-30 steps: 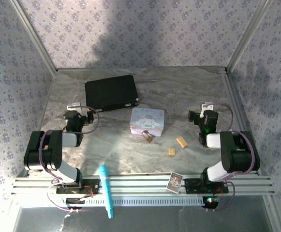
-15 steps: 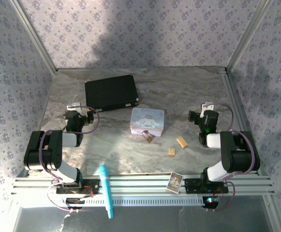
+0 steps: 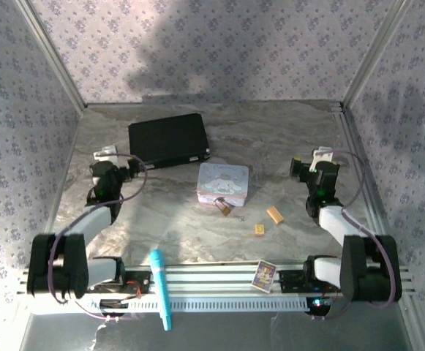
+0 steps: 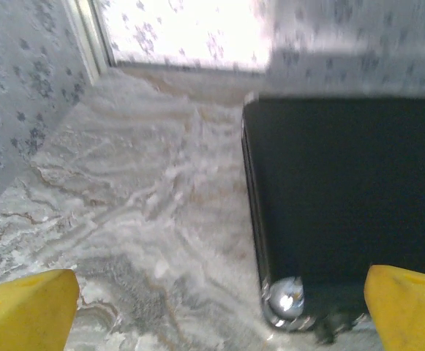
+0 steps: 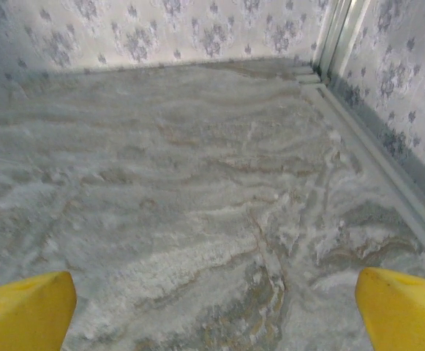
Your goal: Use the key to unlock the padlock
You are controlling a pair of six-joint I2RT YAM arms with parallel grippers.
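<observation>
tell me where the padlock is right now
In the top view the padlock lies near the middle of the table, just at the near edge of the pastel tin, with the tan block off to its right.

There is one flat black rectangular case (image 3: 167,139), one pastel rectangular tin (image 3: 224,182), one small brass-yellow padlock (image 3: 224,208), one tiny silvery metal key (image 3: 240,217), one tan rectangular block (image 3: 274,215), one tiny tan cube (image 3: 260,229), one turquoise plastic pen (image 3: 159,287) and one small printed card (image 3: 264,275).

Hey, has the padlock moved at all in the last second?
No. The padlock lies by the near edge of the tin, just where it lay before.
</observation>
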